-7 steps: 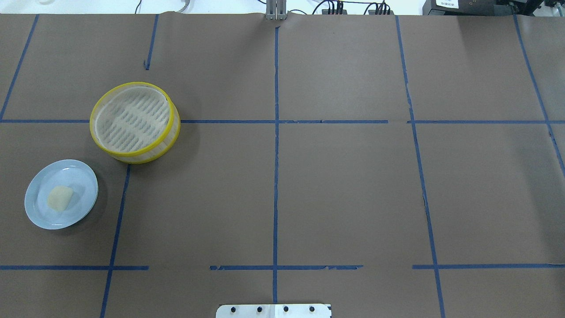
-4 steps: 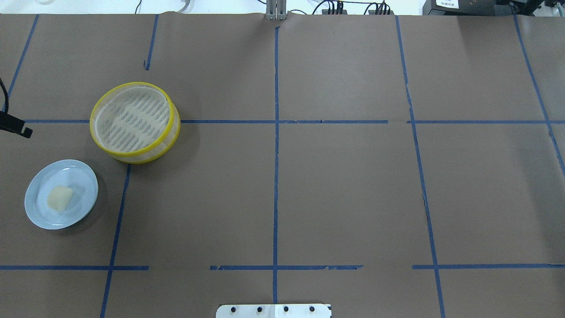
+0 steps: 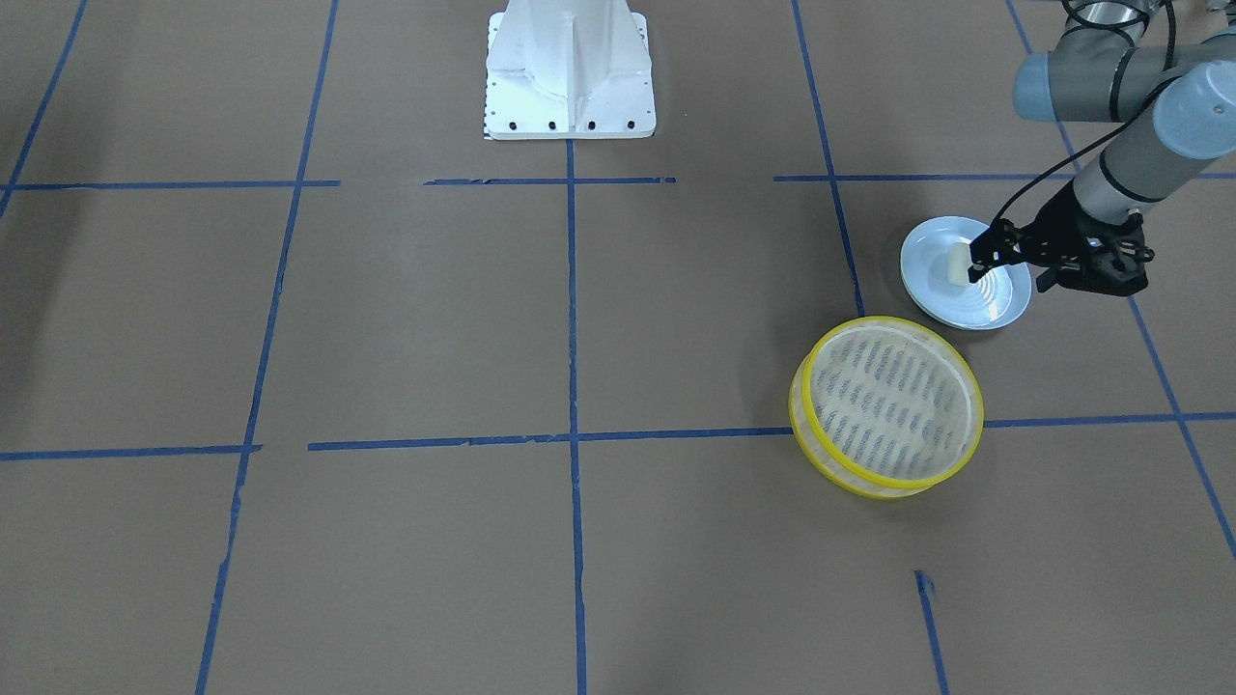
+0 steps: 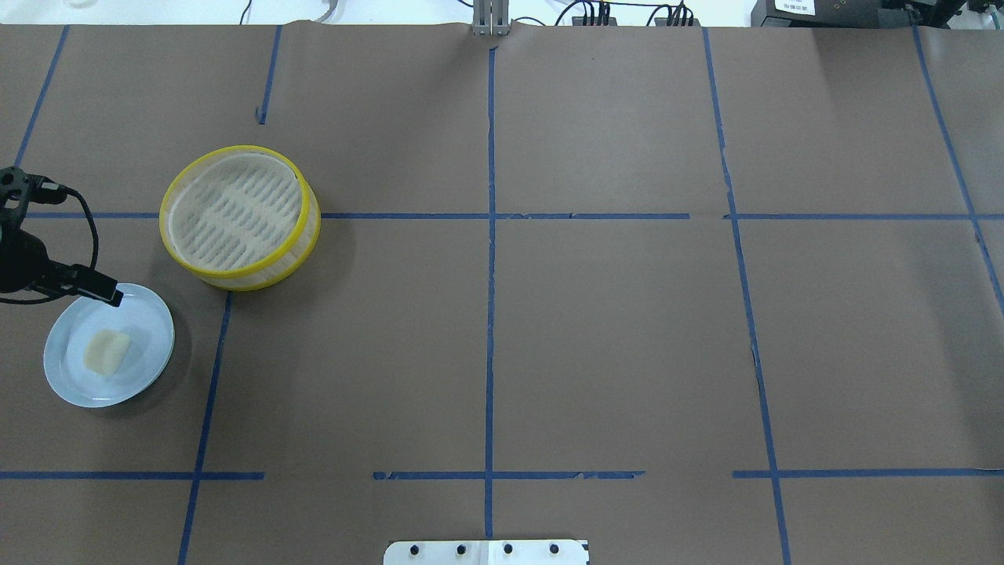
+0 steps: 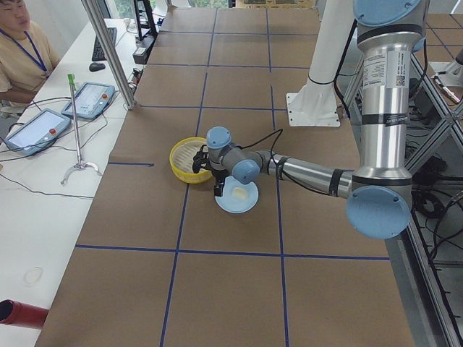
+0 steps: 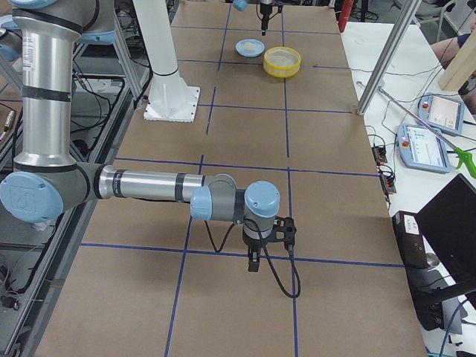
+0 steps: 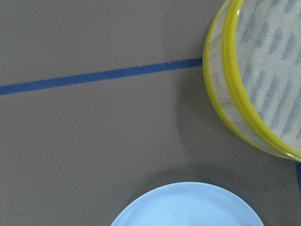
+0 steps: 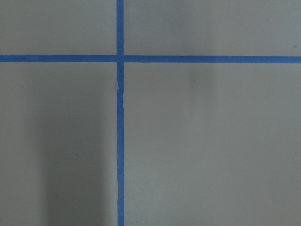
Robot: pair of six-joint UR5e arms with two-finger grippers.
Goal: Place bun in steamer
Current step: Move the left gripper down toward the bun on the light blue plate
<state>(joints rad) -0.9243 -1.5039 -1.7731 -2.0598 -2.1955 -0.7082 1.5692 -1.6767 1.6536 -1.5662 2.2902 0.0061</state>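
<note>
The cream-white bun (image 4: 106, 351) lies on a pale blue plate (image 4: 149, 326) at the table's left, and also shows in the front view (image 3: 956, 263). The yellow-rimmed steamer (image 4: 239, 216) stands empty just beyond the plate, also in the front view (image 3: 888, 405). My left gripper (image 3: 1010, 277) hovers open over the plate's far rim, apart from the bun. One of its fingers (image 4: 102, 292) shows in the overhead view. My right gripper (image 6: 254, 260) hangs low over bare table far from these; it is open.
The left wrist view shows the plate's rim (image 7: 188, 207) and the steamer's wall (image 7: 221, 94). Blue tape lines (image 4: 490, 235) cross the brown table. The robot's white base (image 3: 570, 68) stands at the near edge. An operator (image 5: 22, 43) sits beyond the far side.
My left gripper has come in from the overhead view's left edge and moved toward the plate, now over its far rim. The bun, plate and steamer have not moved.
</note>
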